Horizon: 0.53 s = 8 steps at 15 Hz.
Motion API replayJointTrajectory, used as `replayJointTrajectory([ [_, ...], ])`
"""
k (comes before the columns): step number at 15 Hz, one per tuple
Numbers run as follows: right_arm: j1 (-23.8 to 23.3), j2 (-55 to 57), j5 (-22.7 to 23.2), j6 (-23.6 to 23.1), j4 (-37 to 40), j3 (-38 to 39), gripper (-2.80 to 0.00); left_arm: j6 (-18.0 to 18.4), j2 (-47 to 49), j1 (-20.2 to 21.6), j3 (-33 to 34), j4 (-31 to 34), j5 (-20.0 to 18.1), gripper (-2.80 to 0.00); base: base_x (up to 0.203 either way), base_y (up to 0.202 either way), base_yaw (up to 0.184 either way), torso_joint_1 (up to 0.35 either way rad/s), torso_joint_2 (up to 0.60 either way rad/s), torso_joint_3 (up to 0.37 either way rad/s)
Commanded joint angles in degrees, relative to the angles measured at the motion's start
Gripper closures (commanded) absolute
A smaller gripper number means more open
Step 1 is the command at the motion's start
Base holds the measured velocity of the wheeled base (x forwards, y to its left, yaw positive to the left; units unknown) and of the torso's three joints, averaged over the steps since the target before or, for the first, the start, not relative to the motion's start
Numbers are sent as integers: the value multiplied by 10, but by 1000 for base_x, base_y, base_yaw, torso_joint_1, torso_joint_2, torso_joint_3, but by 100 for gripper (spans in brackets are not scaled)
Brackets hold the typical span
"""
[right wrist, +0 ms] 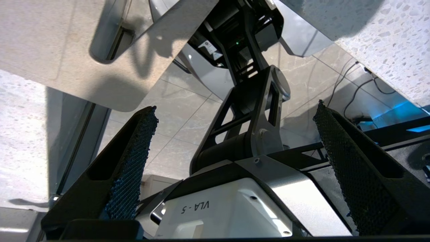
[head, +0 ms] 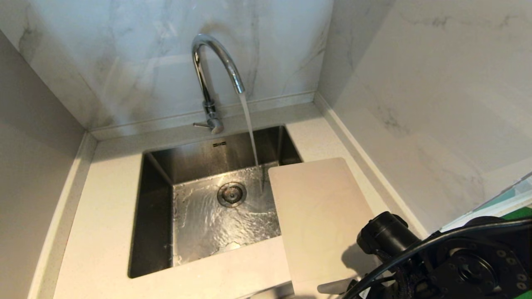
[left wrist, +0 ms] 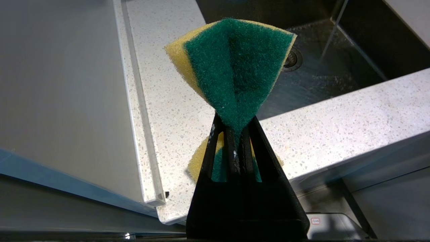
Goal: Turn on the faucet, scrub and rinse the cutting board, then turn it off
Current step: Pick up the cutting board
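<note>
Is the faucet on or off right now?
On. A stream of water falls from the faucet spout into the sink, and the basin floor around the drain is rippling wet.

Grey-veined marble walls (head: 124, 74) enclose a pale speckled countertop (head: 104, 216); tiled floor (right wrist: 181, 111).

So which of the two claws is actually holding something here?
The left claw: it is shut on the green-and-yellow sponge. The right claw stands wide open and empty.
</note>
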Motion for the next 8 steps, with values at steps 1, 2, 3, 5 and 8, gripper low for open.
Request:
replayJointTrajectory([
  [1,0,4,1,4,-2,8,-280,0,0,0,2,-1,0,0,0,0,0,0,0,0],
  [2,0,10,1,4,-3,10,-280,0,0,0,2,0,0,0,0,0,0,0,0,0],
  [3,0,19,1,4,-6,11,-280,0,0,0,2,-1,0,0,0,0,0,0,0,0],
  [5,0,32,2,3,-39,20,-280,0,0,0,2,-1,0,0,0,0,0,0,0,0],
  [8,-2,57,-3,4,-67,24,-280,0,0,0,2,-1,0,0,0,0,0,0,0,0],
])
